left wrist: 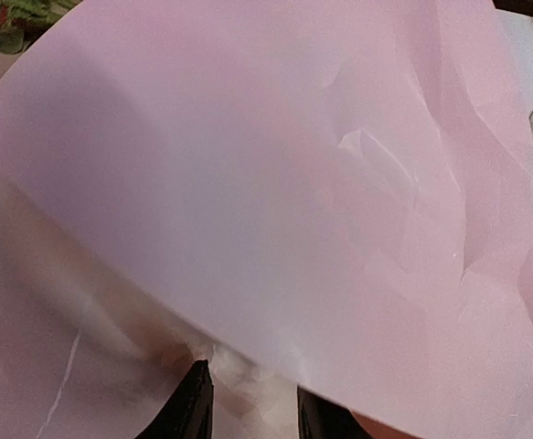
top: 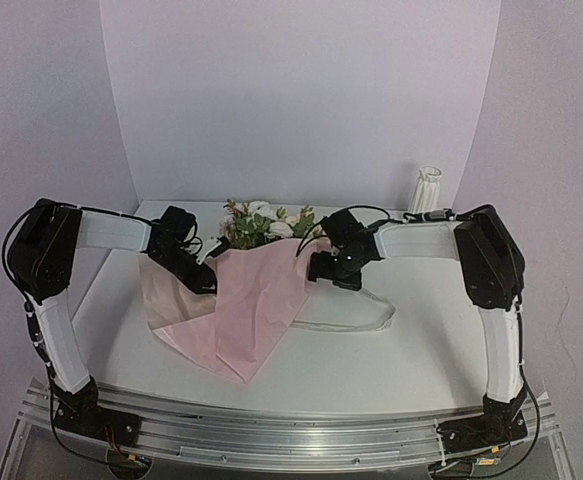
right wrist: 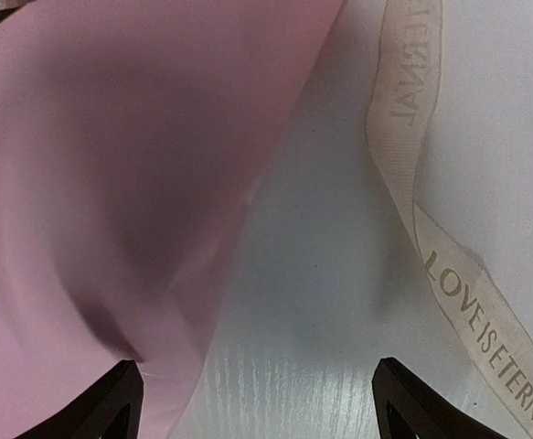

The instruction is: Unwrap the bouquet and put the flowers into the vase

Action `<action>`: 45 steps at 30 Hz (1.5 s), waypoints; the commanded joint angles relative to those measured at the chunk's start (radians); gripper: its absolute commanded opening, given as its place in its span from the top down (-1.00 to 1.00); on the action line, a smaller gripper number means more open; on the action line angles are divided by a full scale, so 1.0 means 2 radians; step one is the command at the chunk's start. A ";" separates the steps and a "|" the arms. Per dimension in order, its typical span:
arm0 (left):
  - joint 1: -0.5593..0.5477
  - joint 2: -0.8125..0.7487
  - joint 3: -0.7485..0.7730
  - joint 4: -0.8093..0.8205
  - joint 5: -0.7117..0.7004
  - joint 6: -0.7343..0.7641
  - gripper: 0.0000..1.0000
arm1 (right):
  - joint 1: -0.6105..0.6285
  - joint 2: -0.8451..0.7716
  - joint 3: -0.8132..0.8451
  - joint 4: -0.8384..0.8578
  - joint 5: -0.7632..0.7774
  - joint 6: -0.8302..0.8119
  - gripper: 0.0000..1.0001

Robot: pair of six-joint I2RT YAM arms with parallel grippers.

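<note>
The bouquet lies with its stems covered: its pink wrapping paper (top: 256, 310) hangs in a wide sheet, with the flowers (top: 261, 222) at its far end. My left gripper (top: 203, 275) is at the sheet's left side. In the left wrist view, my left gripper (left wrist: 251, 377) has crumpled pale paper bunched between its narrowed fingers, with the pink sheet (left wrist: 293, 183) over the right one. My right gripper (right wrist: 255, 364) stands open over bare table, the paper (right wrist: 111, 183) at its left finger. The white ribbed vase (top: 427, 188) stands upright at the back right.
The loose cream ribbon (top: 356, 325) lies in a loop on the table right of the paper; in the right wrist view the ribbon (right wrist: 412, 137) runs along the right. Walls close the table's back and sides.
</note>
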 commanded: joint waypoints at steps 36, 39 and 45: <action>-0.300 0.090 0.193 -0.028 0.338 0.214 -0.49 | -0.128 -0.391 -0.245 -0.020 -0.108 -0.004 -0.78; -0.256 0.070 0.240 -0.147 0.343 0.242 -0.42 | -0.113 -0.351 -0.232 -0.021 -0.143 -0.003 -0.61; -0.111 -0.010 0.183 -0.079 0.240 0.185 -0.04 | -0.046 -0.241 -0.195 -0.019 -0.143 0.009 -0.34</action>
